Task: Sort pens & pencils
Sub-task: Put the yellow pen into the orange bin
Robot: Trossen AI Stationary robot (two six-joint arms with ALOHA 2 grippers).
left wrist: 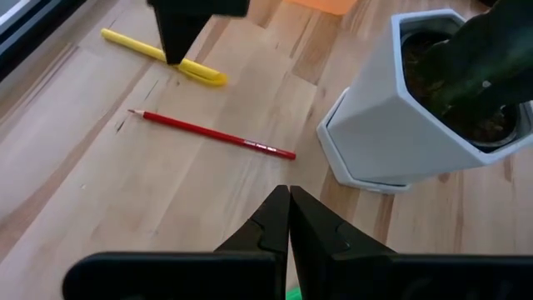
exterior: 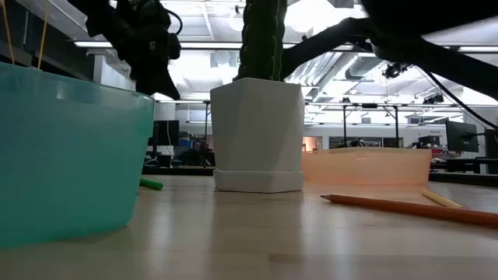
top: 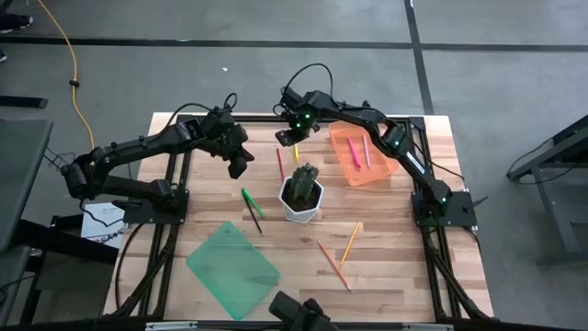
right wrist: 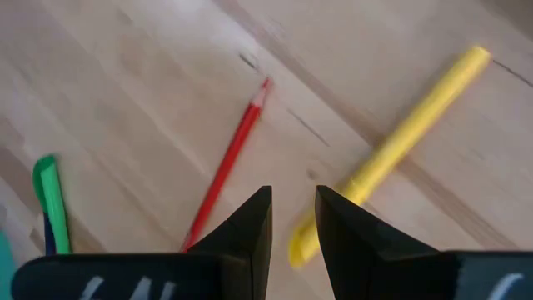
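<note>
We hover our right gripper (right wrist: 293, 218), fingers narrowly apart and empty, over the yellow pen (right wrist: 391, 152) behind the white cactus pot (top: 301, 199). The red pencil (right wrist: 225, 167) lies just beside it, so a slightly off descent could pinch the wrong stick or roll the pen away. Our left gripper (left wrist: 288, 218) is closed and empty nearby; the arms could clash. The orange tray (top: 360, 154) already holds a pink pen (top: 366, 152). The green pen (top: 252, 202) and two pencils (top: 342, 254) wait near the green tray (top: 231, 267).
</note>
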